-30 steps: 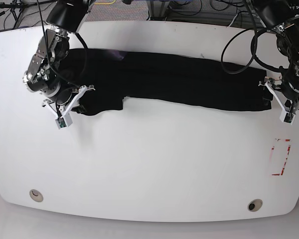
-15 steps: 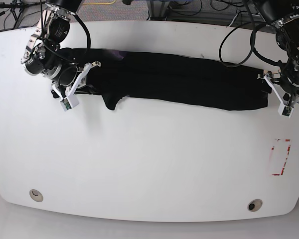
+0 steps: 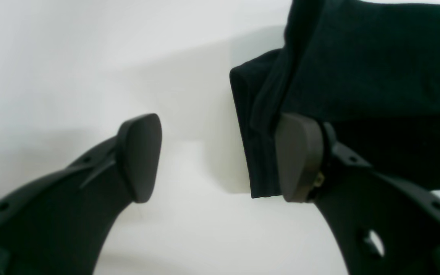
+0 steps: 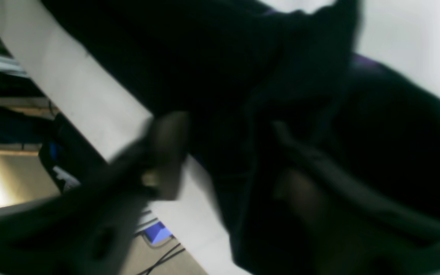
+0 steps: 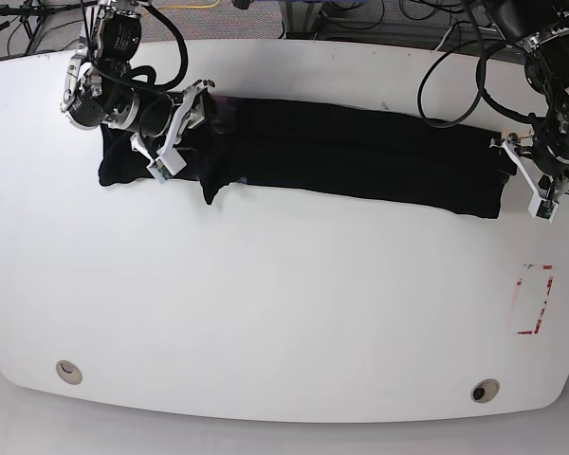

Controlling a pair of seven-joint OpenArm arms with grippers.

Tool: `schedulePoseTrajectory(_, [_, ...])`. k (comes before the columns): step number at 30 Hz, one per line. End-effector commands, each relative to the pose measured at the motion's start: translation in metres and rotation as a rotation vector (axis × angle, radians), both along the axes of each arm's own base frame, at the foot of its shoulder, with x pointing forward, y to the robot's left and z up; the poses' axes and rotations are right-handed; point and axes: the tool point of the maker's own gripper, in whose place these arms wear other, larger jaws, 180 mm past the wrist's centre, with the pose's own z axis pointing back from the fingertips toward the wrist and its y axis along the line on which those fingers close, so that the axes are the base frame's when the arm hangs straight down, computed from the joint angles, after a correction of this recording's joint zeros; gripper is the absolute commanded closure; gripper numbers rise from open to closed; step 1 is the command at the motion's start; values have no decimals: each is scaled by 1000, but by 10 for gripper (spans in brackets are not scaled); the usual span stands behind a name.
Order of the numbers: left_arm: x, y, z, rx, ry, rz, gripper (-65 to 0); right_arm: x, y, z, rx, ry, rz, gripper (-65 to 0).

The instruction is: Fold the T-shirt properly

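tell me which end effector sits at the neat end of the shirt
The left end effector, at the base view's right: the T-shirt ends there in a flat folded edge. The right end effector is over the rumpled end.

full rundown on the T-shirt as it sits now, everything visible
The T-shirt is black soft cloth with small purple patches, folded into a long narrow band across the far side of the white table. Its end under the right gripper is bunched and wrinkled. At the other end, layered folded edges show in the left wrist view, with one pad of the open left gripper over the cloth edge.

Bare table [image 5: 284, 313] below the T-shirt [image 5: 360, 156] strip, unobstructed.
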Motion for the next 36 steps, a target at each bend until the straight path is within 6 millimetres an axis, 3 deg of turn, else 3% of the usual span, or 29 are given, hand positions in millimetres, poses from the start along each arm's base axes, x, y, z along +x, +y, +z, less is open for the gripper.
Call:
schedulePoseTrajectory(1, [8,4,15,19,-46,-7,-421,-3,3,5,13,-18,15,-438])
schedulePoseTrajectory(4, [9,4,15,19,-48,-7,-421,-7,2,4,-7,-13,42,-495])
schedulePoseTrajectory(9, [9,4,15,19,-48,-7,-421,-1,-9,11,-36,-44,33,-496])
schedulePoseTrajectory(15, [9,3,15,15,-50,-8,-421,22,-39,25,-45,-118,-82,-495])
schedulePoseTrajectory(21, [8,8,20,19,-66,7,-421,28,-40,30,-32,-150,-104,-487])
schedulePoseTrajectory(25, [7,17,41,-14,-150,51,-421,27,-47,24,-87,-147,-117,-406])
schedulePoseTrajectory(32, [-6,27,52,-184,-193,125,-422,28,-64,8,-215,-130,-149,-241])
schedulePoseTrajectory(36, [-8,19,54,-248,-191,103,-424,27,-73,-1,-294,-116,-169,-179])
